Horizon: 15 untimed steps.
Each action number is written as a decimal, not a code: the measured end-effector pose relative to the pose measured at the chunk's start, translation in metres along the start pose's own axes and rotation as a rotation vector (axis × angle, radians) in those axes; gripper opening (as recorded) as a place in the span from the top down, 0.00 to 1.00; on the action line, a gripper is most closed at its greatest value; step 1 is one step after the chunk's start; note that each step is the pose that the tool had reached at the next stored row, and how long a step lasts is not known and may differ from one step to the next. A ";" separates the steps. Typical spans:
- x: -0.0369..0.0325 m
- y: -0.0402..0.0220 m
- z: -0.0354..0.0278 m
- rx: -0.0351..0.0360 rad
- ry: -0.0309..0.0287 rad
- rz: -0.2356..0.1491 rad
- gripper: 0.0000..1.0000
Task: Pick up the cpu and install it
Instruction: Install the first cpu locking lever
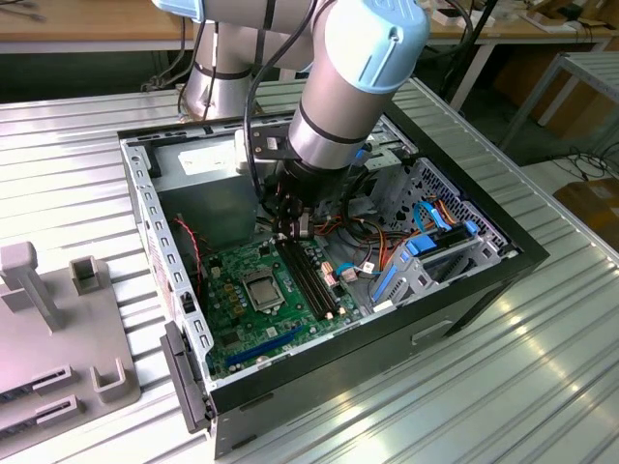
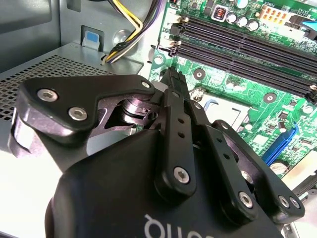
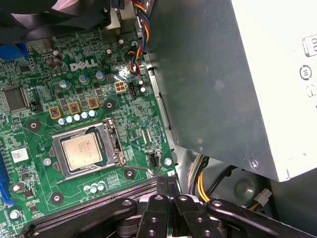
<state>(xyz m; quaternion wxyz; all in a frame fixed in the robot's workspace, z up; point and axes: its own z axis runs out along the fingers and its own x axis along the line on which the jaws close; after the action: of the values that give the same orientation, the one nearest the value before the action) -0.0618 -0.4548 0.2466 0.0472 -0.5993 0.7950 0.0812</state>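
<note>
The cpu (image 3: 83, 152) lies flat in the socket on the green motherboard (image 3: 29, 106), its silver-grey top showing inside the black-and-silver socket frame (image 3: 110, 144). In the exterior view the cpu (image 1: 261, 287) sits mid-board inside the open computer case (image 1: 145, 208). My gripper (image 2: 171, 75) hangs above the board beside the memory slots, off to the side of the socket and apart from it. Its black fingers (image 3: 159, 191) are pressed together with nothing between them. In the exterior view the gripper (image 1: 290, 230) sits just beyond the socket, under the arm's wrist.
Black memory slots (image 1: 309, 275) run beside the socket. A grey power supply box (image 3: 237, 74) and bundled coloured cables (image 2: 130, 29) stand close to the gripper. A drive cage with blue parts (image 1: 426, 256) fills the case's right. A grey fixture (image 1: 58, 329) rests on the table at the exterior view's left.
</note>
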 end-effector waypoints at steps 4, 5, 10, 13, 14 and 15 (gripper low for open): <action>0.0001 0.0000 0.0005 0.0000 0.0000 0.000 0.89; 0.0001 0.0000 0.0005 0.0000 0.0000 0.000 0.89; -0.0015 0.0004 0.0010 0.0000 -0.0002 0.000 0.89; -0.0023 0.0006 0.0017 -0.0007 -0.0024 0.000 0.89; -0.0026 0.0007 0.0021 -0.0011 -0.0039 0.000 0.89; -0.0029 0.0008 0.0027 -0.0019 -0.0065 0.000 0.89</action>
<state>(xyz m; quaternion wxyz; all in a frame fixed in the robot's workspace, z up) -0.0618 -0.4513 0.2445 0.0493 -0.5991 0.7947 0.0839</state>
